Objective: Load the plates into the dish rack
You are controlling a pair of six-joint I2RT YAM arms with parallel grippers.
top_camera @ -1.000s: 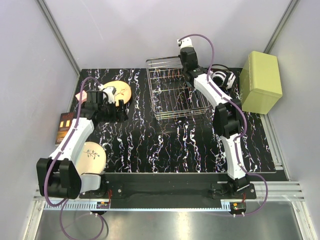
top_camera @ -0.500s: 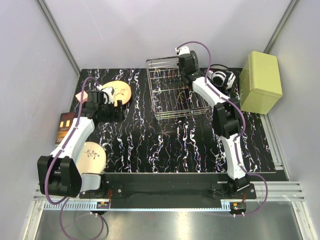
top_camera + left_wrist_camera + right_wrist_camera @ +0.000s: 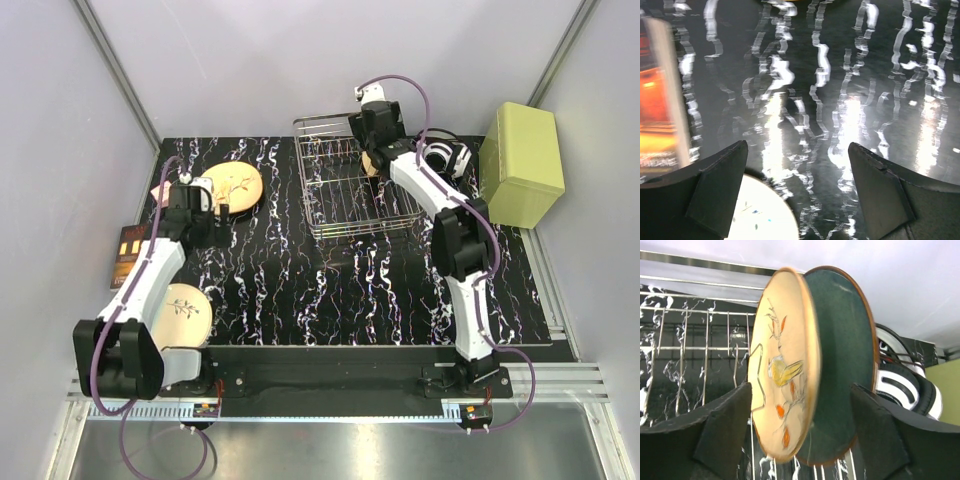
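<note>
Two plates stand on edge in the dish rack: a tan plate with a bird-and-twig motif and, behind it, a dark teal plate. My right gripper is open around them, its fingers clear of both. From above, the right gripper hangs over the far right part of the dish rack. A tan plate lies flat at the far left. Another plate lies near the left arm's base. My left gripper is open beside the far-left plate, holding nothing. A pale plate edge shows by the left gripper.
A pale green box stands at the far right. White and black headphones lie between it and the rack. An orange card lies off the mat's left edge, and a bright orange surface shows at left in the left wrist view.
My right gripper has opened and let go of the tan plate, which now stands in the rack. The left arm has swung back towards the far left, next to the flat tan plate.
</note>
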